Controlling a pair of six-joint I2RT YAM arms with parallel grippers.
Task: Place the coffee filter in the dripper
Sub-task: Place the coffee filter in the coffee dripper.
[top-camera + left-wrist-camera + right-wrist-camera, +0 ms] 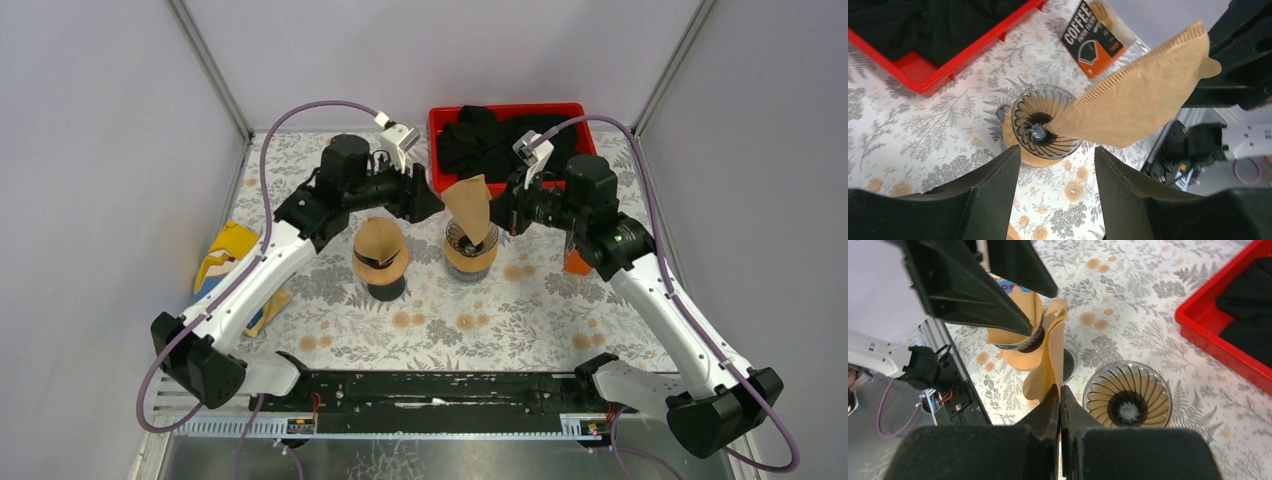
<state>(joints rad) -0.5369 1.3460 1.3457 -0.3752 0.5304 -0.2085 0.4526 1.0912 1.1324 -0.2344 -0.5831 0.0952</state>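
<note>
1. Top external view, from the left: our left gripper stands with its jaws wide and nothing between them, just beside the filter. We judge it should stay clear, or only nudge the paper's free edge.
2. The filter is thin brown paper, a cone folded flat, with a crimped seam along one side. It looks floppy and easily creased. It hangs tilted, with its tip pointing down over the dripper; we cannot tell whether the tip touches.
3. The dripper is a clear cone with spiral ribs running to a centre hole, seated on a wooden collar. To do this step well, we would aim the tip at that hole, lower slowly, and let the paper spread against the ribs before letting go.
4. Our right gripper pinches the filter's upper edge, jaws closed tight on the paper. A gentle, straight descent avoids buckling.
</note>
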